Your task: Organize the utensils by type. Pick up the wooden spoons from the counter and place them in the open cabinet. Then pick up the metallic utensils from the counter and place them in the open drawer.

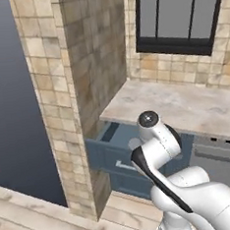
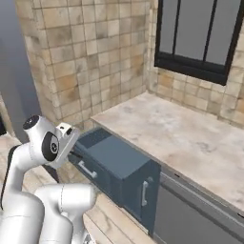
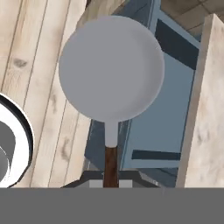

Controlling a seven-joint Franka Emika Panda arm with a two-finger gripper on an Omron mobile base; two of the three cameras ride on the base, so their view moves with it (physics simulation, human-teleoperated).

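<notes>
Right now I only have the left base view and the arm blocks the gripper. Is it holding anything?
Observer: Yes. In the hand view the gripper is shut on the thin dark handle of the round silver-headed utensil.
Operator: Is it over the drawer?
Observer: Partly at best. In the hand view the utensil's head overlaps the open drawer and the wood floor beside it.
Operator: Which side of the drawer?
Observer: The right base view puts the hand by the drawer's front panel, near its silver bar handle.
</notes>
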